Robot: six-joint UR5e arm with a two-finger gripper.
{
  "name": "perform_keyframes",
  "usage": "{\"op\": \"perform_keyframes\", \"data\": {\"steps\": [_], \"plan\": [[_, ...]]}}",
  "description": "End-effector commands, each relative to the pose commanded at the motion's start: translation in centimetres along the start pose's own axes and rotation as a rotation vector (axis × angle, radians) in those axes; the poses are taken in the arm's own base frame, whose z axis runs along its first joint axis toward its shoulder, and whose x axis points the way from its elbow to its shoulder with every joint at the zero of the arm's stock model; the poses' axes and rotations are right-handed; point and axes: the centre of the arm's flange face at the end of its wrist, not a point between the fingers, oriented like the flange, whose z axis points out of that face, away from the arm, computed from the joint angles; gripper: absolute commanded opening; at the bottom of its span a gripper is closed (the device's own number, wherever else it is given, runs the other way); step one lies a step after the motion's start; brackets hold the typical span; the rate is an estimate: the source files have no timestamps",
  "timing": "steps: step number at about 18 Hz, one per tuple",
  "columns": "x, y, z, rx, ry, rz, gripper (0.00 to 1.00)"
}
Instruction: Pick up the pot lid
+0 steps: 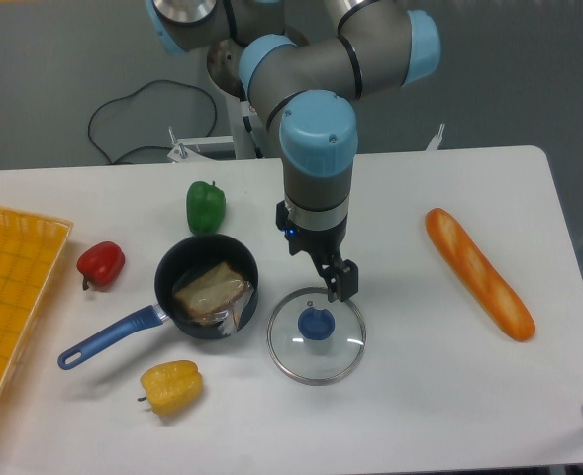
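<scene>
Camera: clear lid (318, 365), blue knob (316, 324).

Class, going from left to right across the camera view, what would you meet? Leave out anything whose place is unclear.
Yellow crate → red pepper → yellow pepper → green pepper → pot lid → long bread

There are three peppers (206, 208), one pan (202, 247), one lid (317, 324), one baguette (479, 275), one crate (19, 242) and one robot arm (317, 148).
</scene>
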Motion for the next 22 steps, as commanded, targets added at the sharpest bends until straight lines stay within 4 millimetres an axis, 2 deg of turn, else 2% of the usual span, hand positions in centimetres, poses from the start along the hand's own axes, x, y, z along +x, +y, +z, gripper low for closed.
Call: {"op": "perform_keyframes", "data": {"steps": [7,10,13,17,22], "plan": [[0.6,-0.8,0.8,0.006,0.013,0.001,1.00],[1.1,-1.6,2.1,0.008,0.009,-0.022,1.00],[2.0,-1.3,4.0,0.000,0.036,-0.032,1.00],[1.2,-0.8,4.5,-0.001,0.027,-0.039,1.00],[0.1,0.2,6.7,-0.031,0.052,-0.055,1.00]]}}
